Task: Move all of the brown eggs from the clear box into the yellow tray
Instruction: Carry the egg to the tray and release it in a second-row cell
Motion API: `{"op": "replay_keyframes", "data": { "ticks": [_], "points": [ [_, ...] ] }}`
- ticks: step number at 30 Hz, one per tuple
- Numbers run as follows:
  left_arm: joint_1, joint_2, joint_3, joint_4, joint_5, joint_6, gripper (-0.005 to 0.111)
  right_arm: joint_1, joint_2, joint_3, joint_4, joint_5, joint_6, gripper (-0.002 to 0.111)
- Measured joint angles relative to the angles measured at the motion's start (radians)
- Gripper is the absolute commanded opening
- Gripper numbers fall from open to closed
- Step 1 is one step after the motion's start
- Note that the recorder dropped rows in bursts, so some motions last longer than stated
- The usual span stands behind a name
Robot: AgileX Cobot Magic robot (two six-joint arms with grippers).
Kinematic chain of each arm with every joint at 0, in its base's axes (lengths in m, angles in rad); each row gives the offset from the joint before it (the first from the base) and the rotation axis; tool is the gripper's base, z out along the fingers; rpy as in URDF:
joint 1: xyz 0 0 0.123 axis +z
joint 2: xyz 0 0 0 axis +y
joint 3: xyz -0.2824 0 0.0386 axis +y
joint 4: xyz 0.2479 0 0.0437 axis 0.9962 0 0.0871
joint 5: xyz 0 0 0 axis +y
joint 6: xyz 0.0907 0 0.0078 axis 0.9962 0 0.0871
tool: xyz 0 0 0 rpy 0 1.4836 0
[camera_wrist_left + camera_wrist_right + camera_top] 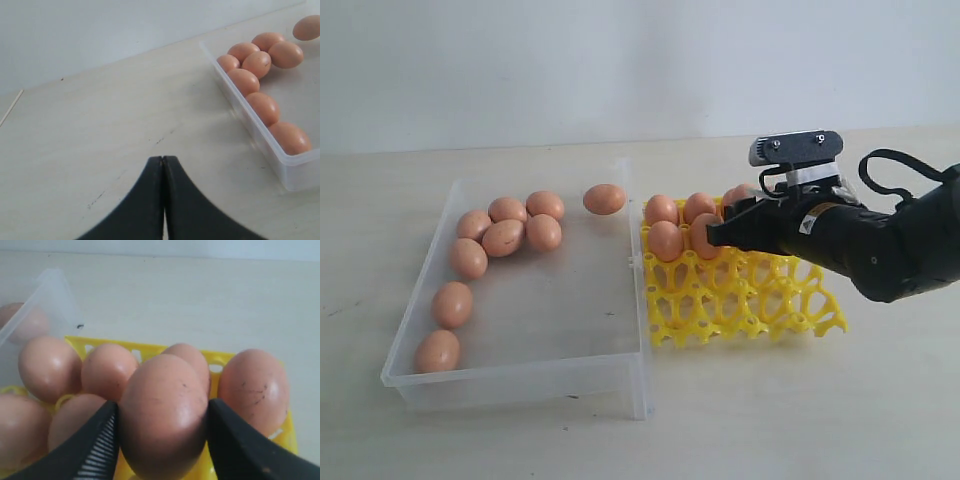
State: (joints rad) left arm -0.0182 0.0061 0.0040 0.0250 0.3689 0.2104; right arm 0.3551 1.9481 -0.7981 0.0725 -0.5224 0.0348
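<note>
- The right pincer (164,432) was pinching one brown egg (162,400) between its two fingers, one finger on each side of the shell.
- The yellow tray (750,300) lay right under that pincer. Some eggs in the tray (661,210) sat in cups just beyond the held egg, close to it.
- The clear box (570,300) sat just past the tray, on the side away from the arm. Nine brown eggs (503,238) lay in it, most of them bunched in the corner far from the pincer.
- The left pincer (163,160) was pressed together with nothing in it. It hung over the bare worktop (100,125), with the box off to one side of it.
- I think the step in hand was putting this egg into the tray.
- Next, the right pincer would need to find an empty cup, go down slowly and straight, and let go only when the egg sat in the cup.
- It should keep away from the eggs beside it, so nothing got bumped or cracked.
- After that, it would have to go back to the box for another egg.
</note>
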Motion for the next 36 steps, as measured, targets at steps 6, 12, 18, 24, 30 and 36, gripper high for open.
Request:
{"op": "replay_keyframes", "data": {
  "ticks": [6,12,18,24,30,36],
  "points": [
    [0.000,0.000,0.000,0.000,0.000,0.000,0.000,0.000,0.024,-0.002,0.000,0.063,0.013,0.007],
    [0.000,0.000,0.000,0.000,0.000,0.000,0.000,-0.002,0.024,-0.007,-0.019,0.087,0.062,0.007],
    [0.000,0.000,0.000,0.000,0.000,0.000,0.000,-0.004,0.015,-0.007,-0.093,0.107,0.152,0.034],
    [0.000,0.000,0.000,0.000,0.000,0.000,0.000,-0.004,0.007,-0.007,-0.112,0.123,0.171,0.059],
    [0.000,0.000,0.000,0.000,0.000,0.000,0.000,-0.004,-0.026,-0.007,-0.116,0.173,0.174,0.059],
    [0.000,0.000,0.000,0.000,0.000,0.000,0.000,-0.004,-0.138,-0.007,-0.122,0.208,0.174,0.056]
  ]
}}
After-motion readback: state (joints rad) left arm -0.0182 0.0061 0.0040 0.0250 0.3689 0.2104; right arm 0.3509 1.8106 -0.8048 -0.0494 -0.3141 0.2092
